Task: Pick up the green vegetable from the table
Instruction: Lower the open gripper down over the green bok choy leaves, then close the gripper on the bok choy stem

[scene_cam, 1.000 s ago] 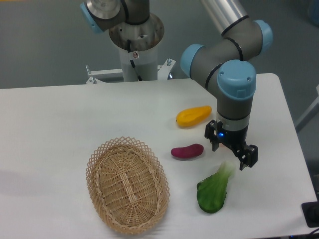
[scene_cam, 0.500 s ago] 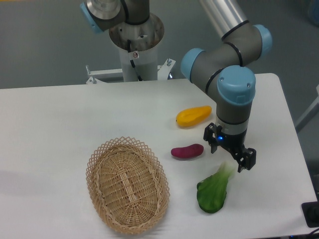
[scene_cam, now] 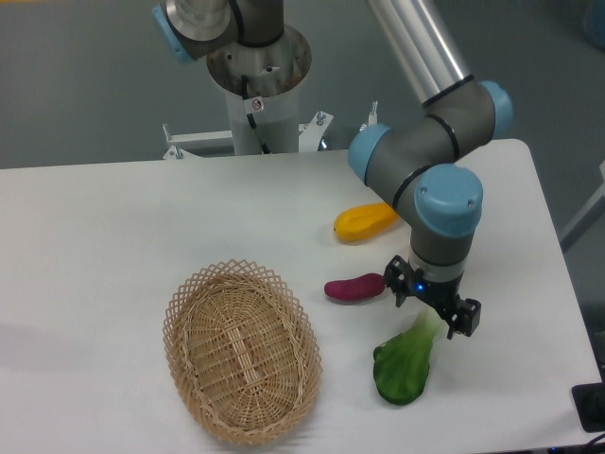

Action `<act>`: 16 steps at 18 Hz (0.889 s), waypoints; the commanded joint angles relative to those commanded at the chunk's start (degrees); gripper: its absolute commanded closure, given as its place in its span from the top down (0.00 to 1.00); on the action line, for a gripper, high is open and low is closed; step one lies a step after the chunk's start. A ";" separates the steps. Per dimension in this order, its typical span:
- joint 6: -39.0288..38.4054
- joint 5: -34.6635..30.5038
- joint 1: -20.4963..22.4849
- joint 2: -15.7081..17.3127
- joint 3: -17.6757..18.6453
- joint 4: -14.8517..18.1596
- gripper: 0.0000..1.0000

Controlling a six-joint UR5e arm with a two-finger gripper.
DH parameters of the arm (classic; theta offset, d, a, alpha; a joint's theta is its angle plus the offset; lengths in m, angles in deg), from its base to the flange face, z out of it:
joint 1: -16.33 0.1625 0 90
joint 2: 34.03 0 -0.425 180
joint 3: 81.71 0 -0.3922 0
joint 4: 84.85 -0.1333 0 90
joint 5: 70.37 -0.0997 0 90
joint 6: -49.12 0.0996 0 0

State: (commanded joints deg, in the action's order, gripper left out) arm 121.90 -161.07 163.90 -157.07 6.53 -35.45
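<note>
Fixed camera, only view I have. My gripper (scene_cam: 431, 307), black two-finger unit under the grey-and-blue wrist, is low over the near-right part of the large white smooth table with rounded corners (scene_cam: 113, 236). Its fingers are spread apart, nothing held between them; one finger sits toward the left by the magenta piece, the other toward the right. They straddle the pale stem end of the flat leafy toy green vegetable (scene_cam: 405, 367). The left finger does not touch the stem; I cannot tell if the right one does, or if either finger touches the tabletop.

The green vegetable lies flat on the table, dark rounded leaf toward the near edge, whitish-green stem pointing up and right into the gap under the gripper. Top of the stem is partly hidden by the fingers.

Magenta sweet-potato-shaped toy (scene_cam: 352, 288) lies just left of the gripper, close to its left finger, apart from the green leaf. Yellow-orange mango-like toy (scene_cam: 364, 221) lies further back, partly covered by the arm's elbow joint. Oval woven wicker basket (scene_cam: 240, 349) sits well left of the vegetable. Arm's white pedestal base (scene_cam: 257, 113) stands behind the far table edge.
</note>
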 joint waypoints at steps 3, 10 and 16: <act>0.09 -3.42 -0.26 -1.23 0.35 -1.14 1.00; -0.35 -4.05 -1.32 -2.82 0.88 -2.81 1.00; -0.09 -4.05 -1.41 -2.73 2.20 -6.33 0.52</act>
State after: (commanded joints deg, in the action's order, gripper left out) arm 121.81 -165.11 162.49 -159.80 8.73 -41.78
